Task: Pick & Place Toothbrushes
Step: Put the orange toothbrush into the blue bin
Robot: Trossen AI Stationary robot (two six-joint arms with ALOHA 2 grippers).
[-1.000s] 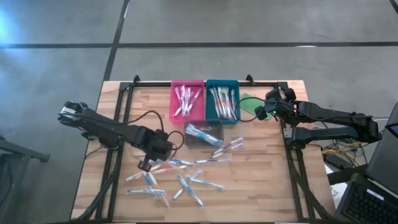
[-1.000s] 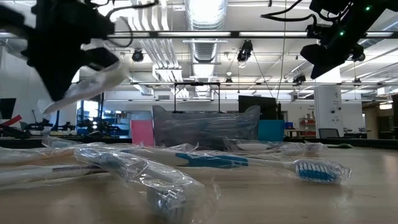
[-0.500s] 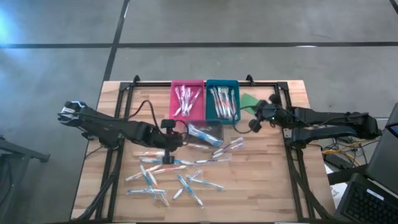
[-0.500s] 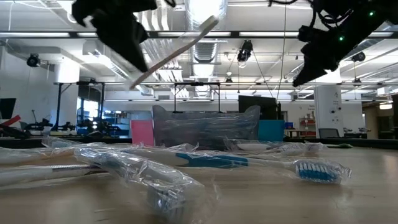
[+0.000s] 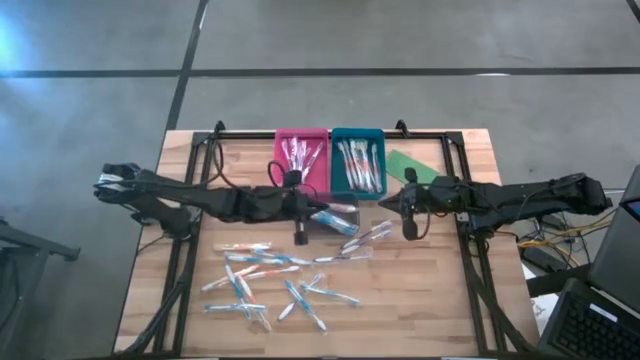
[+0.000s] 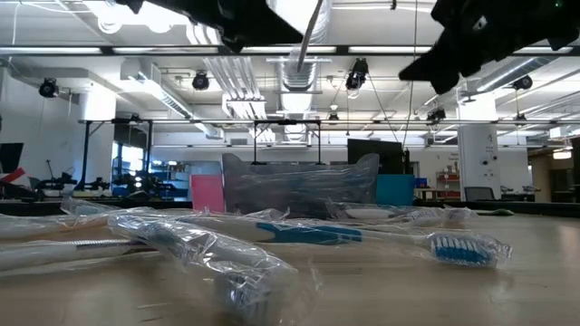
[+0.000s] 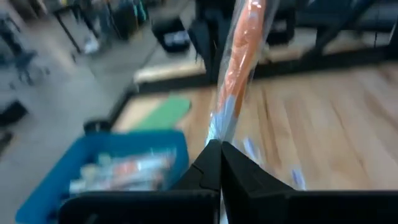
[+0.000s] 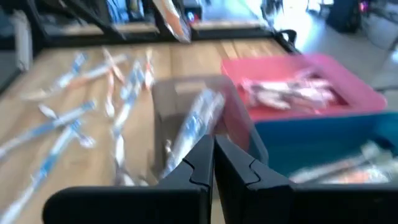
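The left gripper (image 5: 299,222) is clamped on an orange-accented toothbrush (image 7: 237,65) in its clear wrapper, carrying it high above the near edge of the clear tray (image 5: 345,208), presumably on the way to sort it into a tray. A second ago this gripper was low and farther left, over the loose toothbrushes (image 5: 275,280) on the near part of the table (image 5: 420,310); it has since risen and travelled right. The pink tray (image 5: 301,133) and blue tray (image 5: 357,133) at the far side already hold brushes. The right gripper (image 5: 408,216), fingers together and empty, has swung nearer and left from beside the green piece (image 5: 410,165).
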